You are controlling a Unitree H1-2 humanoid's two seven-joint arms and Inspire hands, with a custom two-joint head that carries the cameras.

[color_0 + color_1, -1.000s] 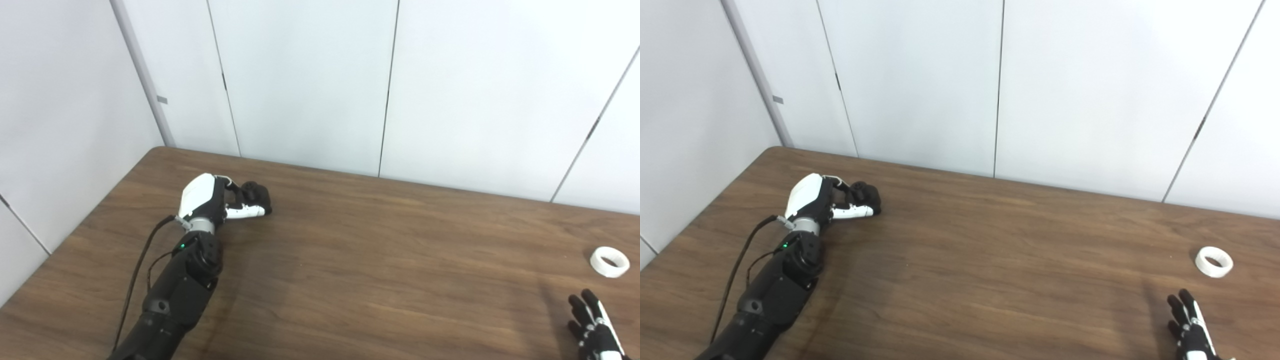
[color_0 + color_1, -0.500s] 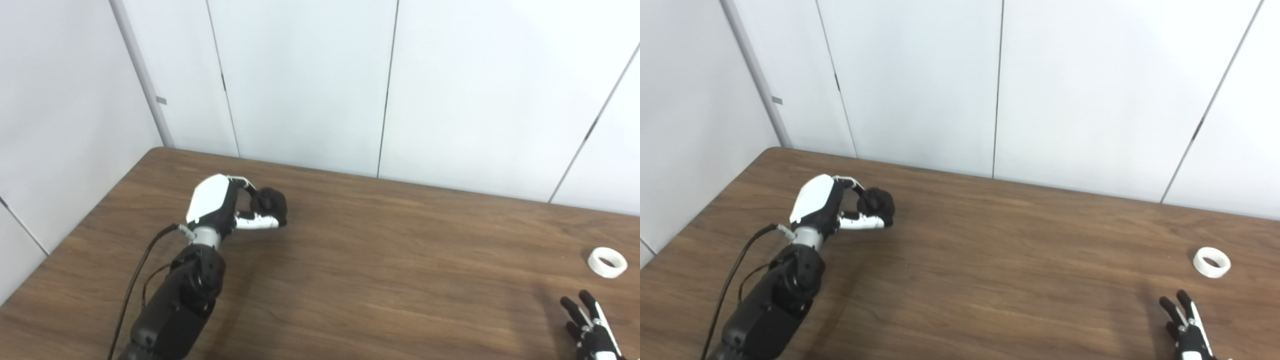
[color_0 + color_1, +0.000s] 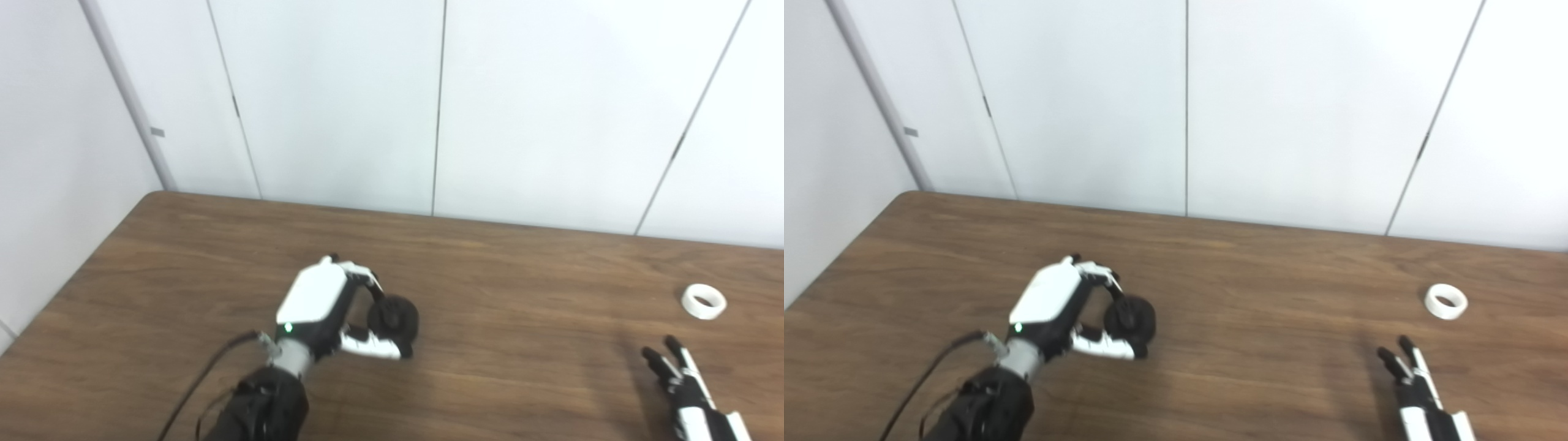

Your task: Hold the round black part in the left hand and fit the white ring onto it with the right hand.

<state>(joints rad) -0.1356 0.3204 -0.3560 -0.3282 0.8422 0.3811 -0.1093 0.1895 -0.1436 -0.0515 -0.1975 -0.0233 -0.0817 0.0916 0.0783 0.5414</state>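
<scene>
Carried in from the table's far-left corner, round black part sits clamped in left hand; right hand, fingers spread and empty, should approach the white ring at the right edge squarely.

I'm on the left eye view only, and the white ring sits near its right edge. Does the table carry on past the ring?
Observer: Yes. The right eye view shows a wider stretch of table to the right of the white ring.
Operator: Is the right hand touching the ring?
Observer: No. From this second angle too, wood shows between them; the right hand is open, fingers apart.
Operator: And the left?
Observer: The left hand is shut on the round black part, pinched between fingers and thumb.
</scene>
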